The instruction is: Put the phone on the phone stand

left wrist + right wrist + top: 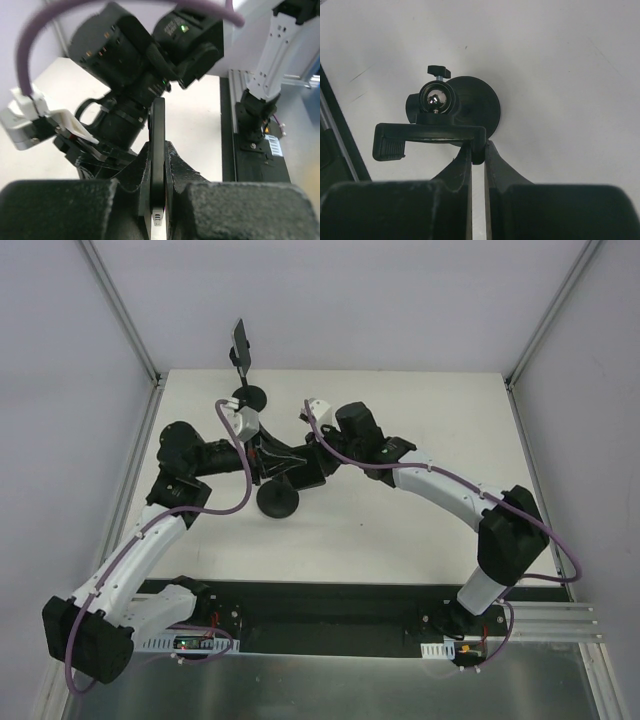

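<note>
White worktop [400,400], phone stand [278,498] near its middle, phone [158,120] held beside it.
The left end effector [159,165] pinches the phone across its flat faces, rigid and probably slippery; the right end effector [477,150] grips the stand's cradle [430,134].

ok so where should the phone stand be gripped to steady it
Probably the flat clamp bar of the phone stand, near its end, pinched across the thin edge from above, as the right gripper has it. The bar is narrow and flat-sided, so a pinch seats squarely; the round base looks too wide.
</note>
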`<act>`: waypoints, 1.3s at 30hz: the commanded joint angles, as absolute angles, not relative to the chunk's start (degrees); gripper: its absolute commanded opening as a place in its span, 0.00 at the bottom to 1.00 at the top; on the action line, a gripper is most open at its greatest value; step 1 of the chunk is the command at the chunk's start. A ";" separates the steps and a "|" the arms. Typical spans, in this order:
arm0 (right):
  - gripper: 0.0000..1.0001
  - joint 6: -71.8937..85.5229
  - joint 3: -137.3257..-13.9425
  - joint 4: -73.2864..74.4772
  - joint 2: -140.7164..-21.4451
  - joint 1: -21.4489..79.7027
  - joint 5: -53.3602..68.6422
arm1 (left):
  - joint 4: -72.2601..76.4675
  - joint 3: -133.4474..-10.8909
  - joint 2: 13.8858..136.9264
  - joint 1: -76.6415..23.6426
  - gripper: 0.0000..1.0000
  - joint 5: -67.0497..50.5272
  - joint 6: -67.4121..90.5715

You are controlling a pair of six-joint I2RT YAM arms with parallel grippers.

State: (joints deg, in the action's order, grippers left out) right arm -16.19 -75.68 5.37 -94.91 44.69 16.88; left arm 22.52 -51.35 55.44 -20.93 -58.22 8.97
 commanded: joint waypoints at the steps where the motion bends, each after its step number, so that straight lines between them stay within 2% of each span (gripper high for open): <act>1: 0.01 -16.52 -78.31 -3.08 -93.69 43.86 28.72 | 37.16 -48.35 58.35 -20.83 0.00 -66.35 10.81; 5: 0.00 -16.44 -78.92 -2.90 -94.57 43.95 31.99 | 42.89 -47.81 62.57 -20.74 0.00 -70.21 14.14; 16: 0.01 -17.84 -79.81 -1.49 -95.45 43.24 40.60 | 41.93 -49.83 70.22 -21.09 0.00 -73.39 13.18; 31: 0.01 -18.63 -76.90 -1.23 -92.46 39.46 47.02 | 20.67 -53.96 70.31 -21.18 0.00 -69.52 -2.71; 39: 0.00 -18.63 -76.91 -1.05 -92.37 39.11 48.08 | 18.81 -55.37 72.51 -21.44 0.00 -70.66 -2.55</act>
State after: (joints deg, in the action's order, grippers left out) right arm -18.92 -75.79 5.26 -97.34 39.70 41.89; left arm 19.00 -51.72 72.14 -20.99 -68.75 0.08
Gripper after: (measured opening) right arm 0.074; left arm 0.056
